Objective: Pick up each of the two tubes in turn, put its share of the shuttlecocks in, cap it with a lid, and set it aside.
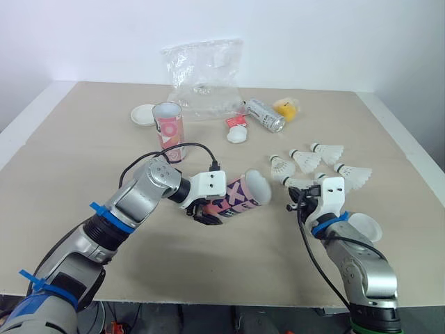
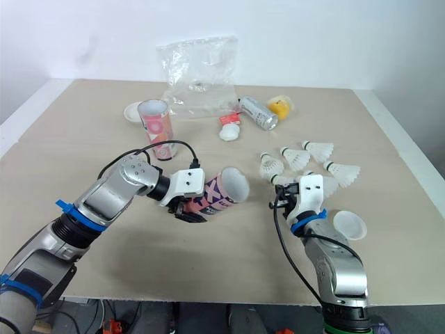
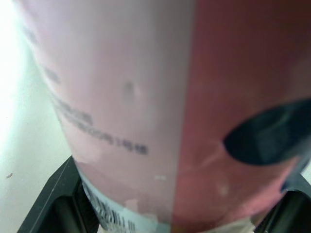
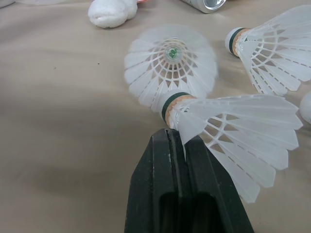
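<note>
Frame centre: tube [image 1: 240,195] clamped in left pincer [image 1: 203,211], long axis tilted up, open mouth facing right. Right of centre: right pincer [image 4: 179,141] pinched together on shuttlecock [image 4: 238,124] skirt, near that mouth.

Eye views are looking forward and down across the table [image 1: 76,146]; wrist views are peering along their jaws, close against tube [image 3: 146,97] left and shuttlecock [image 4: 233,131] right.

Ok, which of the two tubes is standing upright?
The pink tube at the back, beside the white lid, stands upright with its open end up. The other tube is tilted, clamped in the left gripper.
</note>
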